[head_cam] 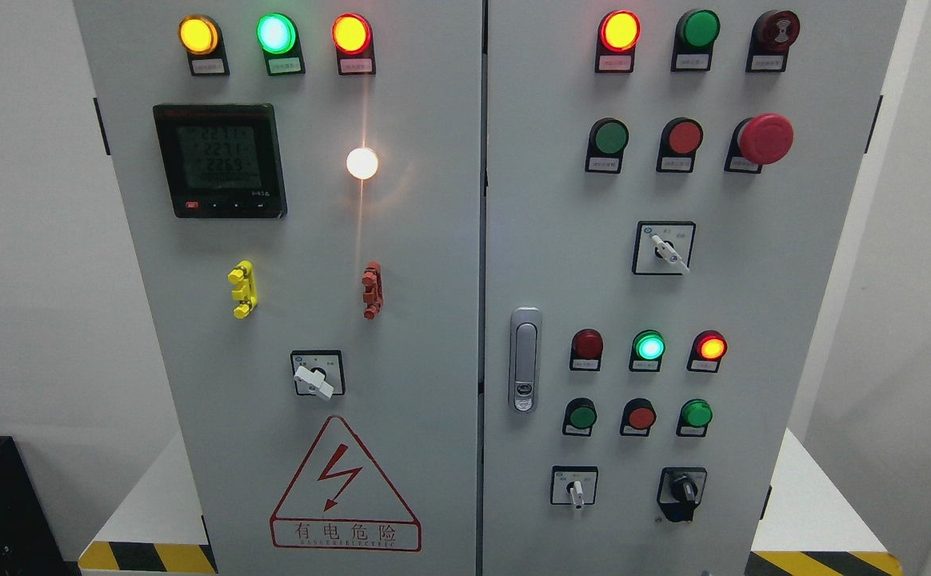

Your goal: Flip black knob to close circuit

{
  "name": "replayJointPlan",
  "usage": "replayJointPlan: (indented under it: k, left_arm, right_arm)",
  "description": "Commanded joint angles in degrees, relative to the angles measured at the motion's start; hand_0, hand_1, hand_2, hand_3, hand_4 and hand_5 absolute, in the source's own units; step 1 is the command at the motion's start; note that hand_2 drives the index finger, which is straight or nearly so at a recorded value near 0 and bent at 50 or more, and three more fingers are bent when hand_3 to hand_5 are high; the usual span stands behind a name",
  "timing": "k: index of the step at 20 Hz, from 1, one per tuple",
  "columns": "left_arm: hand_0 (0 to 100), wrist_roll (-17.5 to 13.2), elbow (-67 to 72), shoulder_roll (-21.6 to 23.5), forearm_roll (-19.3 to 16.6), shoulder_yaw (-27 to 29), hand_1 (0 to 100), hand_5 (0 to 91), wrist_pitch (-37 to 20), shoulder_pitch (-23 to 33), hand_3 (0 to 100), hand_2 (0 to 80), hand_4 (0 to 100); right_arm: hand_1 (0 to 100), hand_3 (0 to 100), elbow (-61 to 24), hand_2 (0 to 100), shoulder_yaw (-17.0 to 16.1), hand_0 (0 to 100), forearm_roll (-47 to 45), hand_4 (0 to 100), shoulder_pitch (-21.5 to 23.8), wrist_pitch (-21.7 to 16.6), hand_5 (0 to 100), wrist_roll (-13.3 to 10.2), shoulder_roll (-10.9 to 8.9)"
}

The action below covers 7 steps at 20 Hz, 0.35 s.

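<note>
A grey electrical cabinet (433,320) with two doors fills the head view. The black knob (682,488) sits at the lower right of the right door, on a grey plate, its handle pointing roughly straight up and down. Neither of my hands nor arms shows in the picture.
White-handled selector switches sit to the left of the black knob (575,490), higher on the right door (668,250) and on the left door (315,378). A red mushroom stop button (765,138), lit lamps, push buttons, a meter (220,160) and a door latch (524,360) are there too.
</note>
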Motion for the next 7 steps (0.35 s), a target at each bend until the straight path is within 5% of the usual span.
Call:
replayJointPlan:
  k: [1,7]
  left_arm:
    - [12,0.0,-1.7,0.0,0.0,0.0,56,0.0,0.0,1.3,0,0.0,0]
    - [12,0.0,-1.7,0.0,0.0,0.0,56,0.0,0.0,1.3,0,0.0,0]
  right_arm:
    - [4,8,-0.9,0,-0.7,0,-4.3,0,0.5,-0.3,0,1.2,-0.07]
    - [2,3,-0.7,0,-1.4,0,-6.3,0,0.5,-0.5,0,1.3,-0.16]
